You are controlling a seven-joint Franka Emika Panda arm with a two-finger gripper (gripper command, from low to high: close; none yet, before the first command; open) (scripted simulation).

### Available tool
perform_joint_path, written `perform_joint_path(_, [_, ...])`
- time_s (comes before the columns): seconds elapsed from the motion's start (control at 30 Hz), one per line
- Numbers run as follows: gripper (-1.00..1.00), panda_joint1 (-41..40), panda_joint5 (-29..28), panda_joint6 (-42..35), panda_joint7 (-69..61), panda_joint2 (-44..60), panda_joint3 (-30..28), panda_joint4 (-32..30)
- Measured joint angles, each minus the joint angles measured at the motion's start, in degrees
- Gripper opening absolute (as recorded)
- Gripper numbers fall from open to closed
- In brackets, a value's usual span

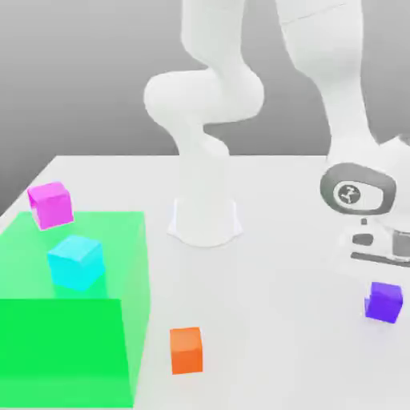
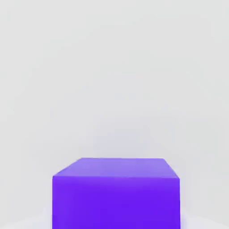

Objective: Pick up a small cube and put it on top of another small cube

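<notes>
Violet-purple cube (image 2: 116,197) on a pale surface (image 2: 112,80)

The cube sits square to the camera, its top face lighter than its front face; bare whitish ground stretches beyond it.

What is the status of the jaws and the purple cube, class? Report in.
Jaws open, hand low beside small matte violet-purple cube. Cube on white table, not visibly gripped. Orange cube, cyan cube, magenta-pink cube well apart; nothing blocking.

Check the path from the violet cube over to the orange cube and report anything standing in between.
Nothing visible blocks it. The violet cube sits at the exterior view's right, the orange cube toward the middle, with bare white table between them. The green block lies beyond the orange cube.
</notes>
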Motion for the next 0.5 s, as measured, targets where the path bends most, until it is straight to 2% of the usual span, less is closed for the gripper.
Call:
perform_joint_path(0.1, [-1.00,-3.5,6.0,-2.2,-2.1,-4.0,2.2,-1.4])
perform_joint_path(0.37, [-1.00,-13.9,17.3,-4.9,8.7,-11.5,-6.5,-4.6])
perform_joint_path(0.5, [-1.00,-22.3,21.8,-6.1,16.0,-15.1,-10.9,-6.2])
